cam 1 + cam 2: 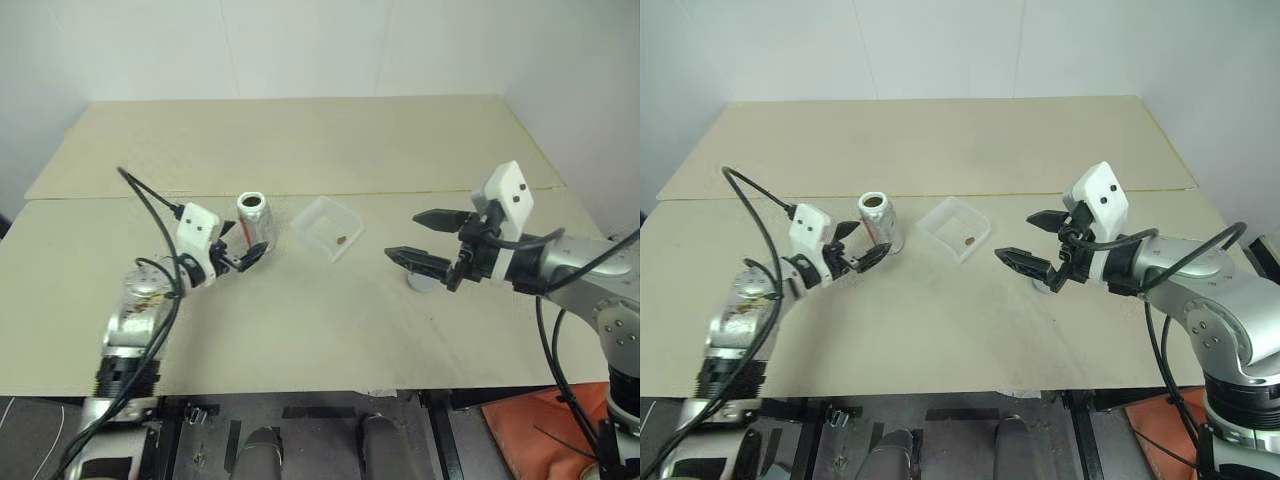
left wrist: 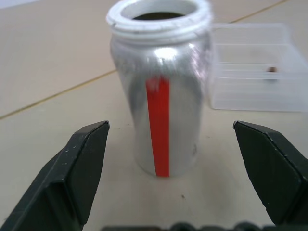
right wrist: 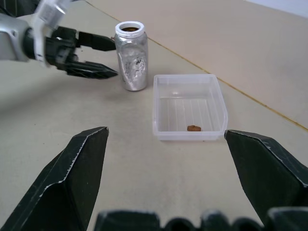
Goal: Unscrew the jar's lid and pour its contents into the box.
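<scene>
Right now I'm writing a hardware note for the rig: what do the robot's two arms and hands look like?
Both arms are silver-grey metal with black joints and loose black cables. Each wrist bears a white boxy camera housing with small dark dots. The left hand and the right hand each end in two black, wedge-shaped fingers tapering to points.

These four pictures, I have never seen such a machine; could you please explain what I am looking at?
A two-armed robot stands at a table. Two pictures come from cameras in its head, two from cameras on its wrists. The left hand is open beside the jar, which stands upright without its lid. The right hand is open too, holding nothing. The grey lid lies on the table below it. Beside the jar sits the clear box with a small brown bit inside.
</scene>
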`<act>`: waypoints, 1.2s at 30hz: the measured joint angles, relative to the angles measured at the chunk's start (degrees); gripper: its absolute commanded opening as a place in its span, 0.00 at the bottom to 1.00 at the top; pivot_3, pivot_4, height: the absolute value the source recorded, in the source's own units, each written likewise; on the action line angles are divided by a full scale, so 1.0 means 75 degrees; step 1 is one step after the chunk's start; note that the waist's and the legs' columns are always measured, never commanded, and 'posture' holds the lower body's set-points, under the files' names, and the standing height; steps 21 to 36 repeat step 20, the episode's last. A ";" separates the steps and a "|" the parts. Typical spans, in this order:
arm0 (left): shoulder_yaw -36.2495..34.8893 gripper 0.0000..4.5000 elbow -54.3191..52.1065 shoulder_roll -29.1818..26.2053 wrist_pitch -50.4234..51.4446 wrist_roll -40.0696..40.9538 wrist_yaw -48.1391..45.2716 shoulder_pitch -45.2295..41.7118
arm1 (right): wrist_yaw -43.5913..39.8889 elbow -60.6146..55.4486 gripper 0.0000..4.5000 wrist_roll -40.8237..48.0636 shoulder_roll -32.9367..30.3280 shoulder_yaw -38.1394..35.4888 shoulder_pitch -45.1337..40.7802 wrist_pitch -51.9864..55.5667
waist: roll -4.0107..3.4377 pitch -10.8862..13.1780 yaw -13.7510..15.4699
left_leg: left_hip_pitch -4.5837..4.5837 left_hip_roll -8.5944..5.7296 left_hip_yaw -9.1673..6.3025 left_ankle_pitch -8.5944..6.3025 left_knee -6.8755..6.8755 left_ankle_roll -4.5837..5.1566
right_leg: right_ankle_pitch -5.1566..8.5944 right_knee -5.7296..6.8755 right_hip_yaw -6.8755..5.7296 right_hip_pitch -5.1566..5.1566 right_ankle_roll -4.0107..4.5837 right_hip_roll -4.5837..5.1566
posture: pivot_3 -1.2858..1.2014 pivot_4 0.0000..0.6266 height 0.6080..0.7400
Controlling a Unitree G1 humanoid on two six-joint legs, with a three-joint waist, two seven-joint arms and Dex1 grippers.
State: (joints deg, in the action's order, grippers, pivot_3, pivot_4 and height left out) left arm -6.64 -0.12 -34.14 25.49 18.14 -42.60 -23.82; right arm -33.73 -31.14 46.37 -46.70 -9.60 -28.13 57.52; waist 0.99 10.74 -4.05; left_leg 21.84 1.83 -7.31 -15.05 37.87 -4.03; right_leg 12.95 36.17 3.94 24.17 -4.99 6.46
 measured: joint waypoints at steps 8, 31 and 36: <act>-0.1577 1.00 -0.0610 -0.2460 0.0469 0.1765 -0.2616 0.0376 | -0.0413 0.0029 1.00 -0.0208 -0.0484 -0.0373 0.0530 -0.0410 | 0.0000 0.0001 0.0053 | -0.0004 0.0008 0.0005 -0.0006 -0.0005 0.0010 | 0.0007 -0.0022 -0.0001 -0.0001 0.0010 -0.0003 | 0.52 0.24 1.00; -0.2161 1.00 -0.0814 -0.3129 0.0473 0.2501 -0.3656 0.1014 | -0.1376 0.0287 1.00 -0.0473 -0.0716 -0.1015 0.1289 -0.1586 | 0.0000 0.0001 0.0015 | -0.0012 0.0016 0.0014 -0.0010 -0.0011 0.0018 | 0.0014 -0.0016 0.0002 0.0001 0.0020 -0.0007 | 0.52 0.24 1.00; -0.2161 1.00 -0.0814 -0.3129 0.0473 0.2501 -0.3656 0.1014 | -0.1376 0.0287 1.00 -0.0473 -0.0716 -0.1015 0.1289 -0.1586 | 0.0000 0.0001 0.0015 | -0.0012 0.0016 0.0014 -0.0010 -0.0011 0.0018 | 0.0014 -0.0016 0.0002 0.0001 0.0020 -0.0007 | 0.52 0.24 1.00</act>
